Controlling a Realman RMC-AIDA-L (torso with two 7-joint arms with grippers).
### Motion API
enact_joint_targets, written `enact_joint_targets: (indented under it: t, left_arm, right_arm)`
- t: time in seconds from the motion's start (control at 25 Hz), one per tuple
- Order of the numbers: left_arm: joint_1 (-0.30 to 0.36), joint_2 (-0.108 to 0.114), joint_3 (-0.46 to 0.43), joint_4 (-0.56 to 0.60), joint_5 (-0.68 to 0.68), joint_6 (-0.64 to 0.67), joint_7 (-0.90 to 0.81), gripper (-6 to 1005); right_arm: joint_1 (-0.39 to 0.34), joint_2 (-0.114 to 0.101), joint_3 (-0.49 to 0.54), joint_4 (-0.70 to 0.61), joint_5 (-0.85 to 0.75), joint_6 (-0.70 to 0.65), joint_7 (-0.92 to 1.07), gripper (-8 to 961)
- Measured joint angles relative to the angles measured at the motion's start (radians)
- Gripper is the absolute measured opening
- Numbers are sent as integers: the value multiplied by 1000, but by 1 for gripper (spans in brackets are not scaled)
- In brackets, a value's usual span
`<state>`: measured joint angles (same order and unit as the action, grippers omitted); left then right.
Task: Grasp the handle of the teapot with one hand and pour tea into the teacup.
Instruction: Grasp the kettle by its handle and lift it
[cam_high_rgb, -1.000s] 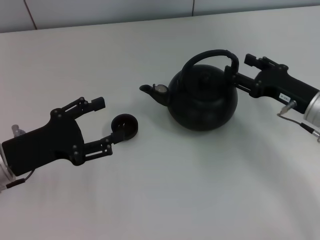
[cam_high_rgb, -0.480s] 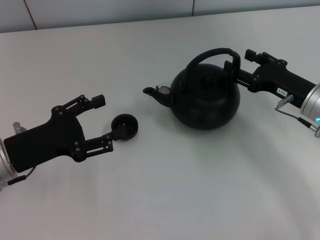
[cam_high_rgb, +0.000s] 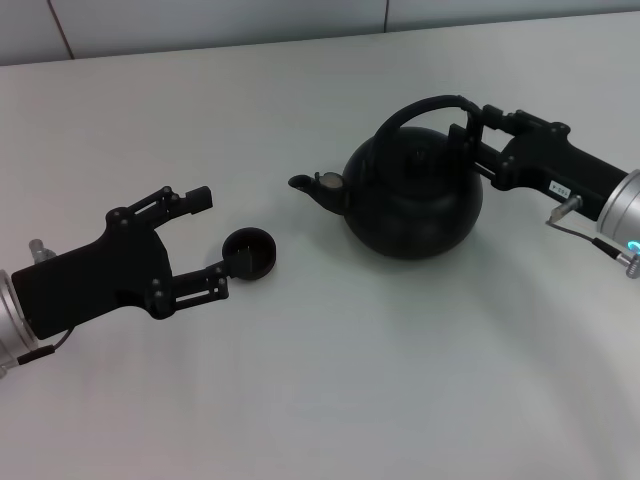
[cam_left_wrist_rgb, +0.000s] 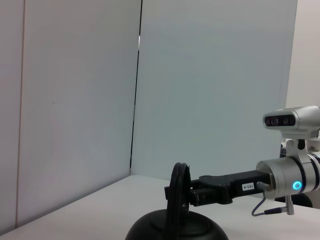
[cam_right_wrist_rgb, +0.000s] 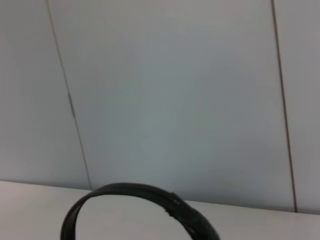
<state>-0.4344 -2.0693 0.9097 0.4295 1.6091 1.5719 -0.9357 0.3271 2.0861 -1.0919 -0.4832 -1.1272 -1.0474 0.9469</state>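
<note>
Pale grey wall panels rise behind a plain white table (cam_high_rgb: 330, 390), and on that table the matte black teapot (cam_high_rgb: 412, 200) sits right of centre in the head view, its short spout (cam_high_rgb: 312, 187) pointing toward the robot's left. The arched handle (cam_high_rgb: 425, 108) stands upright over the lid. The right gripper (cam_high_rgb: 478, 127) reaches in from the right side, and its fingers are closing around the handle at the end farthest from the spout. In the left wrist view the handle (cam_left_wrist_rgb: 178, 196) appears edge-on above the rounded top of the teapot (cam_left_wrist_rgb: 175, 231), with the right gripper (cam_left_wrist_rgb: 191, 192) around it and the arm's silver wrist behind. The right wrist view shows only the black arc of the handle (cam_right_wrist_rgb: 135, 199) against the wall.

The small black teacup (cam_high_rgb: 248, 252) rests on the table well left of the teapot, apart from the spout. The left gripper (cam_high_rgb: 208, 243) hovers well above the table at the left, its fingers spread open, the nearer fingertip just beside the teacup and the other well apart from it.
</note>
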Motion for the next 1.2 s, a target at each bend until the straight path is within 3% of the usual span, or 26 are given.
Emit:
enact_joint_targets:
  t: [0.16,0.36,0.48,0.68,1.2]
  left_arm:
    - [1,0,0,0,0,-1,0,869]
    - [5,0,0,0,0,-1,0,869]
    - [7,0,0,0,1,-1,0,869]
    - [8,0,0,0,1,-2,1,870]
    - [12,0,0,0,2,3,2,870]
  right_arm:
    - [13,1,-1,15,0,-2,-8,675]
    - [16,1,4,18,0,-2,-8,450]
    - [16,0,1,18,0,-3,-8,210]
    - [16,0,-1,17,0,-3,-8,124]
    - [40,0,3,2,9,-4,-22,122]
